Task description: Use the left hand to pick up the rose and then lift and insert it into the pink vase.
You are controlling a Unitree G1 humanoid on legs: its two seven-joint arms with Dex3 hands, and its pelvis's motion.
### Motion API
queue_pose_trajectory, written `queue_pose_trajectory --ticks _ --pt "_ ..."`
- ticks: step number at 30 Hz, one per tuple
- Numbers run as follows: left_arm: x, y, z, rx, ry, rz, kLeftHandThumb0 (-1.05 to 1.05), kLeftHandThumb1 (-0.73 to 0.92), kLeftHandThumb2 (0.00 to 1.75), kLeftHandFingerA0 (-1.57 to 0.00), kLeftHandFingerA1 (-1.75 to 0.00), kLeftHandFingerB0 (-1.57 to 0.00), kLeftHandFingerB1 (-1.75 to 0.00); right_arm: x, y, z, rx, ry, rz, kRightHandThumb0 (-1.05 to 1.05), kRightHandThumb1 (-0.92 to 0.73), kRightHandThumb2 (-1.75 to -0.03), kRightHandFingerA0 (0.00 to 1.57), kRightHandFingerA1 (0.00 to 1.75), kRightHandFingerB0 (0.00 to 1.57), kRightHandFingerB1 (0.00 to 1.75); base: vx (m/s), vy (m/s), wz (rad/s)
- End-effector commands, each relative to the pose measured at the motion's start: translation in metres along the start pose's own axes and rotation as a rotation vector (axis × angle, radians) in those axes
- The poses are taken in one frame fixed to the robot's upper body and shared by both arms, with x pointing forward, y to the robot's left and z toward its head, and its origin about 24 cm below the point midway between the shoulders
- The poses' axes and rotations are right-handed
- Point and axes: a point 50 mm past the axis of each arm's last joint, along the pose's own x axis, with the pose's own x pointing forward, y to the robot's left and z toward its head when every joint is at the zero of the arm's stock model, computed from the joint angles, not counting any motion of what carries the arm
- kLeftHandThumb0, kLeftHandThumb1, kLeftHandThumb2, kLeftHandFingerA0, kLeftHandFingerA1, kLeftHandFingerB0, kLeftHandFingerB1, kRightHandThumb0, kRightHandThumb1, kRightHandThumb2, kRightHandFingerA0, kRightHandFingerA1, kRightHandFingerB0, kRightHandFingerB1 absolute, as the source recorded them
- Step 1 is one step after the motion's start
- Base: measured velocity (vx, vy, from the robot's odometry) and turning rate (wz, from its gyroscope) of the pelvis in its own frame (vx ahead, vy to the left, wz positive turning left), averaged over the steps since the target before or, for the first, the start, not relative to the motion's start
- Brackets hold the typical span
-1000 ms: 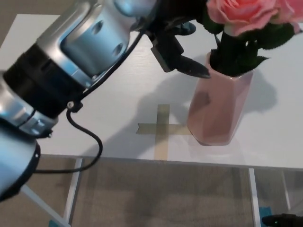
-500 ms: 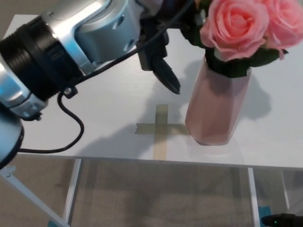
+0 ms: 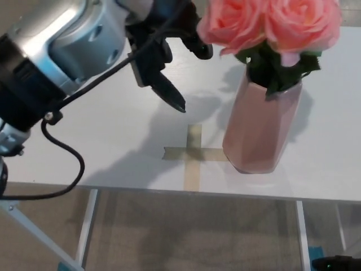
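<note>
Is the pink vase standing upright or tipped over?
Upright: the vase stands on its base on the table, roses sticking out the top.

No text, label, brand name or number can be read anywhere in the head view. The only sign is a cross of olive-coloured tape [image 3: 193,153] stuck flat on the white counter [image 3: 113,147], just to the left of the pink vase [image 3: 260,131]; it carries no writing. The vase's faceted side is plain, and the silver and black arm casing shows no legible marking.
</note>
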Motion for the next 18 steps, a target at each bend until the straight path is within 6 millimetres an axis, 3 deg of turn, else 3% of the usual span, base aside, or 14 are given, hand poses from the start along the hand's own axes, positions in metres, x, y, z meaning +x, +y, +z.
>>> queue_pose_trajectory --ticks 1,2,3,5,6,7,8,11,12,13,17,18 --pt "0.000 -0.006 -0.012 -0.100 -0.072 -0.001 -0.93 0.40 0.62 -0.28 -0.35 0.00 -0.19 -0.002 -0.001 -0.011 -0.008 0.031 0.007 -0.34 -0.66 -0.59 0.57 0.41 0.52 0.39 0.00 0.000 0.00" --pt "0.000 -0.008 -0.015 -0.120 -0.112 0.023 -0.79 0.32 0.78 -0.51 -0.49 -0.05 0.00 -0.002 -0.001 -0.011 -0.012 0.029 0.006 -0.34 -0.66 -0.59 0.57 0.41 0.53 0.39 0.00 0.000 0.00" --pt "0.000 -0.009 -0.015 -0.126 -0.123 0.030 -0.84 0.34 0.76 -0.66 -0.53 -0.11 0.00 -0.002 -0.001 -0.010 -0.012 0.029 0.005 -0.34 -0.66 -0.60 0.57 0.41 0.53 0.39 0.00 0.000 0.00" --pt "0.000 -0.010 -0.016 -0.133 -0.136 0.038 -0.84 0.34 0.76 -0.66 -0.53 -0.11 0.00 -0.002 -0.001 -0.010 -0.012 0.028 0.005 -0.34 -0.66 -0.60 0.57 0.41 0.53 0.39 0.00 0.000 0.00" --pt "0.001 -0.010 -0.015 -0.160 -0.137 0.020 -0.78 0.35 0.77 -0.70 -0.66 -0.06 -0.09 -0.001 -0.001 -0.008 -0.014 0.026 0.002 -0.34 -0.66 -0.60 0.58 0.41 0.55 0.39 0.00 0.000 0.00" --pt "0.001 -0.010 -0.015 -0.163 -0.138 0.019 -0.78 0.35 0.77 -0.70 -0.66 -0.06 -0.09 -0.001 -0.001 -0.008 -0.014 0.026 0.002 -0.34 -0.66 -0.60 0.58 0.41 0.55 0.39 0.00 0.000 0.00" --pt "0.001 -0.010 -0.015 -0.160 -0.135 0.019 -0.82 0.37 0.76 -0.63 -0.54 -0.09 -0.14 -0.001 0.000 -0.007 -0.016 0.025 0.001 -0.34 -0.66 -0.60 0.58 0.41 0.55 0.39 0.00 0.000 0.00" --pt "0.001 -0.010 -0.015 -0.154 -0.131 0.020 -0.82 0.37 0.76 -0.63 -0.54 -0.09 -0.14 -0.001 0.000 -0.007 -0.020 0.024 0.001 -0.34 -0.66 -0.60 0.58 0.41 0.55 0.39 0.00 0.000 0.00" --pt "0.000 -0.015 -0.021 -0.157 -0.138 0.028 -0.78 0.38 0.78 -0.26 -0.41 -0.05 -0.17 -0.001 0.001 -0.007 -0.018 0.025 0.003 -0.34 -0.66 -0.60 0.58 0.41 0.55 0.39 0.00 0.000 0.00" --pt "-0.002 -0.021 -0.029 -0.159 -0.147 0.040 -0.78 0.38 0.78 -0.26 -0.41 -0.05 -0.17 -0.001 0.002 -0.008 -0.016 0.026 0.006 -0.34 -0.66 -0.60 0.58 0.41 0.55 0.39 0.00 0.000 0.00" --pt "-0.003 -0.023 -0.029 -0.158 -0.151 0.044 -0.78 0.38 0.78 -0.26 -0.41 -0.05 -0.17 -0.001 0.002 -0.008 -0.016 0.026 0.006 -0.34 -0.66 -0.60 0.58 0.41 0.55 0.39 0.00 0.000 0.00" --pt "-0.006 -0.045 -0.055 -0.242 -0.194 0.169 -0.80 0.37 0.65 -0.09 -0.32 -0.10 -0.26 -0.002 0.002 -0.013 -0.012 0.032 0.010 -0.34 -0.66 -0.59 0.58 0.41 0.54 0.39 0.00 0.000 0.00"
